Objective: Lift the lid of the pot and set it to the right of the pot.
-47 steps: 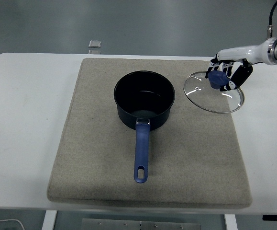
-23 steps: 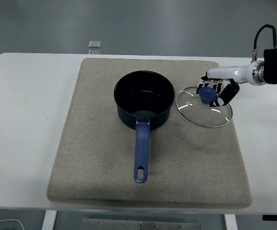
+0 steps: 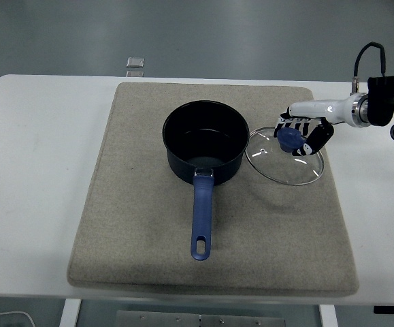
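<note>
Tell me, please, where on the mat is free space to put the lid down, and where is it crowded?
The mat is bare left of the pot, and on both sides of its blue handle toward the near edge. The tight spot is right of the pot, where the right hand holds the glass lid by its knob, close beside the pot's rim.

Bright, even, sharp; soft shadows

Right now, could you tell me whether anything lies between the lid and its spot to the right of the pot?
Nothing visible does. The right hand grips the glass lid by its blue knob, just right of the pot, over bare mat.
</note>
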{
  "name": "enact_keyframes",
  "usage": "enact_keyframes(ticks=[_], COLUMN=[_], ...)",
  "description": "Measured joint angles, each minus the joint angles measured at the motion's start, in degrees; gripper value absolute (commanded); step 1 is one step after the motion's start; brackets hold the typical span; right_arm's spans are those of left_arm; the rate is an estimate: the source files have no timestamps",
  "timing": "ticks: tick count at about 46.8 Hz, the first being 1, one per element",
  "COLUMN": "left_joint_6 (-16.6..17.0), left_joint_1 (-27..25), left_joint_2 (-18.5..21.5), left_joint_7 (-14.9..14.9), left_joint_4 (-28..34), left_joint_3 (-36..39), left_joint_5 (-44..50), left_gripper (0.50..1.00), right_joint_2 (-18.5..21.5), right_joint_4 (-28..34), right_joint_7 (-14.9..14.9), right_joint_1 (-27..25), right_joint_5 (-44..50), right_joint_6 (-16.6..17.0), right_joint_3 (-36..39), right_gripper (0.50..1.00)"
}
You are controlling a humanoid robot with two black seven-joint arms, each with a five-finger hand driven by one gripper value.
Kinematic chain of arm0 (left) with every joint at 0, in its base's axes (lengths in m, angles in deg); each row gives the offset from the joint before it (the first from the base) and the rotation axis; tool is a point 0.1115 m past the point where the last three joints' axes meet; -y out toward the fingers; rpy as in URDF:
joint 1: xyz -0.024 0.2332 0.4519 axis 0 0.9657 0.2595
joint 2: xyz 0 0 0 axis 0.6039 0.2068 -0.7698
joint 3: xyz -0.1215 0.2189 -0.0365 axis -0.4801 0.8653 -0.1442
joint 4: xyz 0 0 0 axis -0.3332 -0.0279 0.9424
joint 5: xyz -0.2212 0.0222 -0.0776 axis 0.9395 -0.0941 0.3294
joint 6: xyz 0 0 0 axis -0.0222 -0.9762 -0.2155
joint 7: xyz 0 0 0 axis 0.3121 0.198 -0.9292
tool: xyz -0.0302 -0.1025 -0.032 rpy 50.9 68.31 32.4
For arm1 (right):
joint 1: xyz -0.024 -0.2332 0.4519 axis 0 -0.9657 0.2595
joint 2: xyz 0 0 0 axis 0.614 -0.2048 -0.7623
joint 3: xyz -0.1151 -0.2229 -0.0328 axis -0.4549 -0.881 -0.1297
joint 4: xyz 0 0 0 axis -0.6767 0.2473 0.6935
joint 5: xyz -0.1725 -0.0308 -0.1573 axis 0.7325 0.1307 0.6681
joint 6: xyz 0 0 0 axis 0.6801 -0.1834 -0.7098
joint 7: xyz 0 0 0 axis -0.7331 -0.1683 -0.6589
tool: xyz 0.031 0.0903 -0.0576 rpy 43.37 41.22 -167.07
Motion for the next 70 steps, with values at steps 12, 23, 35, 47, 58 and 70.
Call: enact_keyframes(ticks=[12, 23, 35, 47, 58, 70], left_joint_6=[0.0, 0.0, 0.0, 0.0, 0.0, 0.0], left_joint_1=[0.0, 0.0, 0.0, 0.0, 0.0, 0.0], left_joint_2=[0.0, 0.0, 0.0, 0.0, 0.0, 0.0], left_joint_7=[0.0, 0.0, 0.0, 0.0, 0.0, 0.0], left_joint_4=[0.0, 0.0, 0.0, 0.0, 0.0, 0.0], left_joint_3=[0.0, 0.0, 0.0, 0.0, 0.0, 0.0], left_joint_5=[0.0, 0.0, 0.0, 0.0, 0.0, 0.0], left_gripper=[1.0, 1.0, 1.0, 1.0, 1.0, 1.0], right_joint_2=[0.0, 0.0, 0.0, -1.0, -1.1, 0.1], right_joint_4=[0.0, 0.0, 0.1, 0.0, 1.0, 4.5], right_joint_7=[0.0, 0.0, 0.0, 0.4, 0.5, 0.4], right_joint_1=[-0.3, -0.4, -0.4, 0.8, 0.7, -2.9], right_joint_5=[-0.4, -0.7, -0.9, -2.4, -8.2, -14.7], right_joint_6=[0.0, 0.1, 0.6, 7.8, 10.8, 3.9], right_joint_3=[0.2, 0.2, 0.6, 4.2, 8.5, 14.9], right_gripper=[0.788, 0.86, 0.897, 0.899, 0.897, 0.897])
